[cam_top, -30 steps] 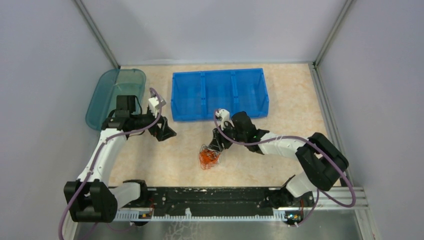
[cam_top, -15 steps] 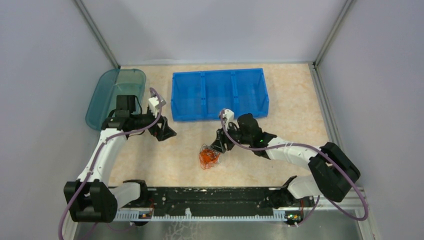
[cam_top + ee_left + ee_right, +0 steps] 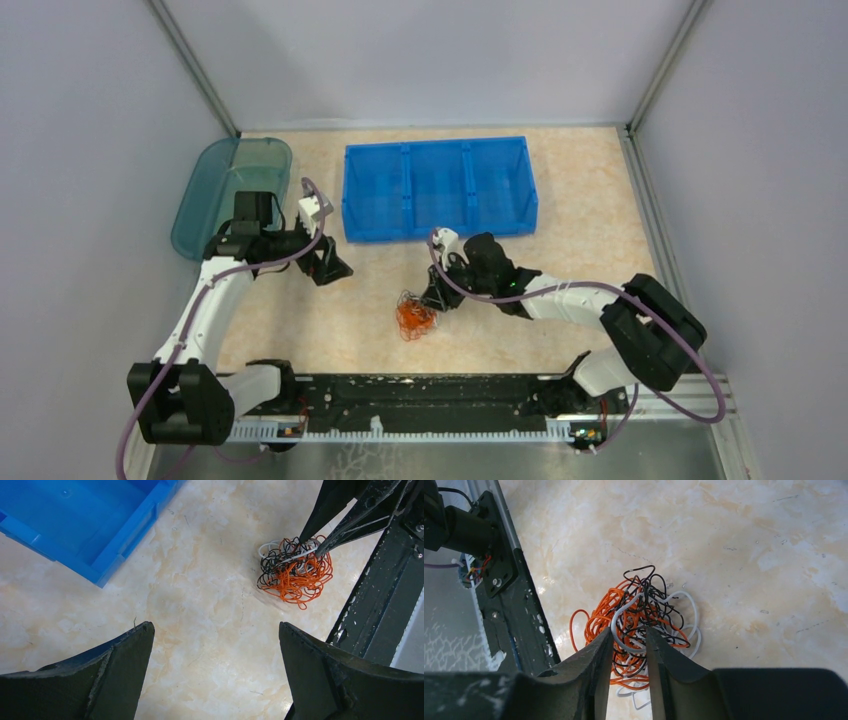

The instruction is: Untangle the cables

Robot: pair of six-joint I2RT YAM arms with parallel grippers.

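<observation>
Between the nearly closed fingers of your right gripper (image 3: 629, 630) sits a white loop of the cables (image 3: 596, 615), apparently pinched. The small orange, black and white clump rests on the table (image 3: 749, 555) just beneath those tips. Your left gripper (image 3: 215, 625) hangs well apart from the clump, fingers spread wide and empty. If you pull now, the whole knot may rise as one, since nothing pins it down, or the thin strand may slip free. Since half a second ago, the clump has not moved; your right gripper has shifted a little and closed further.
</observation>
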